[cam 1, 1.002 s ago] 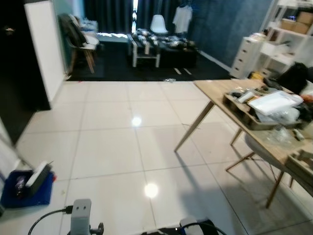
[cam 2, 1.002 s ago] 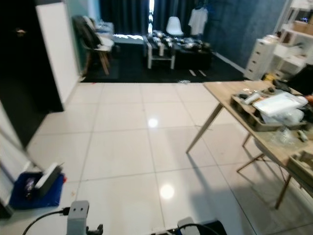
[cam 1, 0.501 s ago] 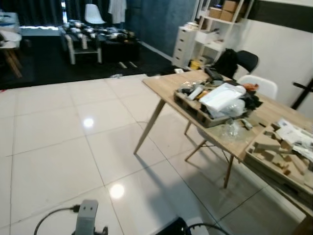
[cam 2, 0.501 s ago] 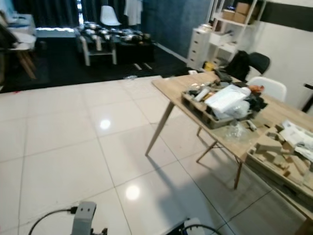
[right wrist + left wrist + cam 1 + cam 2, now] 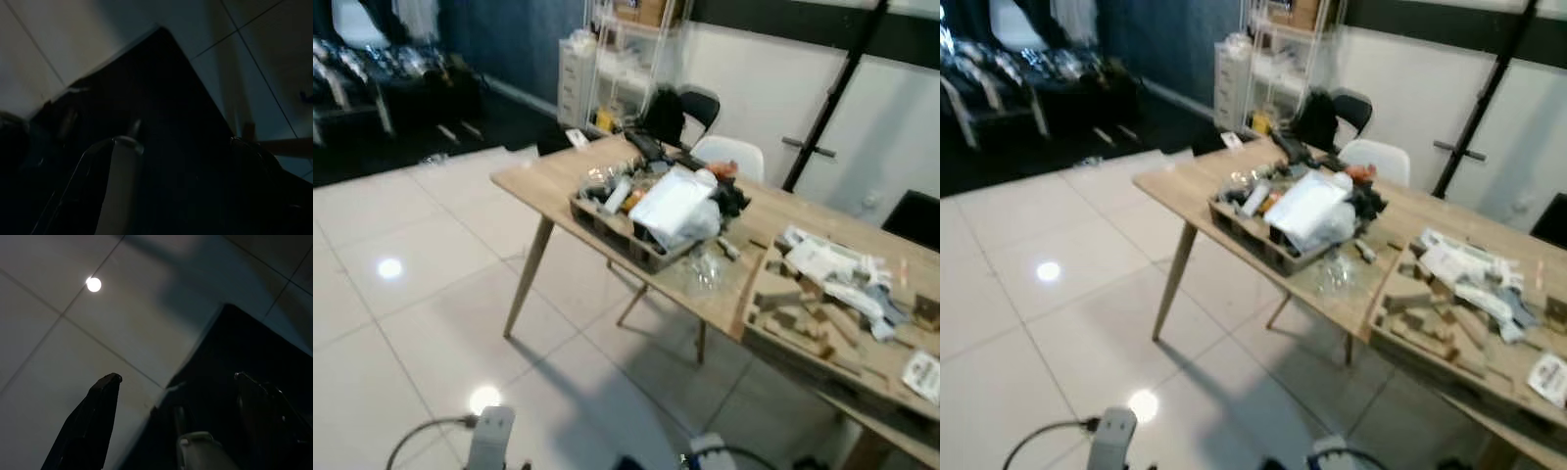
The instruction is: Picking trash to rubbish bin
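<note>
Swinging right since the earlier frame, the head camera now faces the cluttered wooden table (image 5: 558, 181), where any trash likely lies among its littered tray (image 5: 636, 245), so the search step continues with both grippers, left gripper (image 5: 171, 382) and right gripper (image 5: 171, 147), spread empty, and approaching comes next.

Both arms hang low. The left gripper (image 5: 176, 382) points down, its two black fingers (image 5: 93, 426) spread wide apart with nothing between the jaws. The right gripper (image 5: 176, 147) also points down in deep shade, fingers (image 5: 254, 166) parted, nothing between its jaws.
</note>
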Available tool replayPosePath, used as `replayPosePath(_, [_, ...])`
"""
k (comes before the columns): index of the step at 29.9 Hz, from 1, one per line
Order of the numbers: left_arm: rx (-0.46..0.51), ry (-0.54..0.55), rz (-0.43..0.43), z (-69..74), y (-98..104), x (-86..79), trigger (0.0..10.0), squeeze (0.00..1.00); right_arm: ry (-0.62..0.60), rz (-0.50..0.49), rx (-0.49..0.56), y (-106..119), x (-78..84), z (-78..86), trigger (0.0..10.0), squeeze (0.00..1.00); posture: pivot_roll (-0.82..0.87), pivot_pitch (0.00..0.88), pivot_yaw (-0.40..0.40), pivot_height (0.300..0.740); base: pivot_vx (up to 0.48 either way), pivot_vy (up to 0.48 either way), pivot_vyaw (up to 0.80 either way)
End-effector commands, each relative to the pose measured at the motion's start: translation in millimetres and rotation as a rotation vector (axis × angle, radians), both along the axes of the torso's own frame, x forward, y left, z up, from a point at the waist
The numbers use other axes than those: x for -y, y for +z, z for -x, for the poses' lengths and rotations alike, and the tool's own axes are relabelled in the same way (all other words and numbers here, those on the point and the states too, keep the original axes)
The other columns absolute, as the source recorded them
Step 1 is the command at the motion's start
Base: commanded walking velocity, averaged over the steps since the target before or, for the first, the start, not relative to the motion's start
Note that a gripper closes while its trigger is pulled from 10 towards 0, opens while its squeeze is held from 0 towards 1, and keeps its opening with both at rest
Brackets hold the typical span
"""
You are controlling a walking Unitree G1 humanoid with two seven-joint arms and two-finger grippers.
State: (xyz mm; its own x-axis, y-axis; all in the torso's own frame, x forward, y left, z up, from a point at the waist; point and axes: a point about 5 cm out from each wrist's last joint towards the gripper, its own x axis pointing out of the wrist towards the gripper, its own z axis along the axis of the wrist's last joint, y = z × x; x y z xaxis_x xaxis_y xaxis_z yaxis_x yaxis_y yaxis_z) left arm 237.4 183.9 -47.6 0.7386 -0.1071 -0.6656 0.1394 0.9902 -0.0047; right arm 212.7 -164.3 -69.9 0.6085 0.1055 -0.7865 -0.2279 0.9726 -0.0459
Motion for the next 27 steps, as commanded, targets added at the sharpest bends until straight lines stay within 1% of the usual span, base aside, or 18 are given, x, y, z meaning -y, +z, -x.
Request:
replayPosePath(1, [-0.046,-0.020,-0.010,10.1,-7.7,1.8,10.0,0.02,-0.016,0.016,-0.022,-2.8,7.8,5.6,10.0,0.00,0.05,0.064,-0.048,0.740,0.000,0.000,0.00])
replayPosePath(4, [-0.040,-0.026,-0.014,11.0,-8.0,2.1,10.0,0.04,-0.017,0.016,-0.023,-2.9,7.8,5.7,10.0,0.00,0.05,0.065,-0.049,0.740,0.000,0.000,0.00])
replayPosePath(15, [-0.030,-0.032,-0.013,11.3,-7.7,3.2,10.0,0.05,-0.012,0.015,-0.021,-3.0,7.1,6.0,10.0,0.00,0.05,0.066,-0.051,0.740,0.000,0.000,0.00])
replayPosePath(17, [-0.026,-0.037,-0.015,10.7,-7.3,3.8,10.0,0.06,-0.011,0.015,-0.021,-3.0,7.2,6.0,10.0,0.00,0.05,0.065,-0.051,0.740,0.000,0.000,0.00])
replayPosePath(19, [-0.025,-0.043,-0.020,10.2,-7.0,4.5,10.0,0.09,-0.009,0.016,-0.021,-3.0,7.2,6.0,10.0,0.00,0.05,0.063,-0.050,0.740,0.000,-0.384,0.00])
replayPosePath(20, [-0.032,-0.043,-0.025,10.6,-7.5,4.3,10.0,0.13,-0.007,0.016,-0.020,-2.8,7.2,5.8,10.0,0.00,0.05,0.063,-0.050,0.740,0.000,-0.480,0.00])
replayPosePath(23, [-0.039,-0.040,-0.025,11.1,-8.1,4.2,10.0,0.13,-0.005,0.017,-0.020,-2.7,7.1,5.6,10.0,0.00,0.05,0.063,-0.050,0.740,0.000,-0.480,0.00])
replayPosePath(24, [-0.040,-0.041,-0.031,11.3,-8.3,4.2,10.0,0.11,-0.004,0.018,-0.019,-2.5,7.2,5.3,10.0,0.00,0.05,0.061,-0.050,0.740,0.000,0.000,0.00])
replayPosePath(25, [-0.043,-0.015,-0.020,11.5,-8.6,3.2,10.0,0.08,-0.002,0.019,-0.019,-2.4,7.3,5.0,10.0,0.00,0.05,0.060,-0.051,0.740,0.000,0.000,0.00])
replayPosePath(27, [-0.045,0.004,-0.012,11.5,-8.7,2.4,10.0,0.08,-0.001,0.020,-0.019,-2.3,7.3,4.8,10.0,0.00,0.05,0.060,-0.051,0.740,0.000,0.000,0.00])
